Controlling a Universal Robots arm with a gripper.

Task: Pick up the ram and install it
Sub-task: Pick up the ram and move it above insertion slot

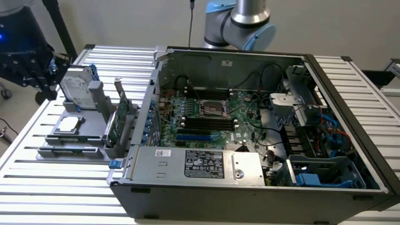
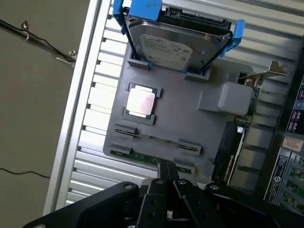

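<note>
The ram is a thin dark-green stick standing on edge in the front slot of a grey holder tray. My gripper hangs above the tray's front edge with its black fingers shut and nothing between them, the tips well above the ram's end. In the exterior view the gripper shows as a black body high at the exterior view's left, above the tray. The open computer case lies to the exterior view's right, its motherboard's black memory slots bare.
The tray also carries a silver hard drive with blue rails, a square processor chip and an upright green expansion card. All rest on a slatted metal table. Cables and drive cages crowd the case's right side.
</note>
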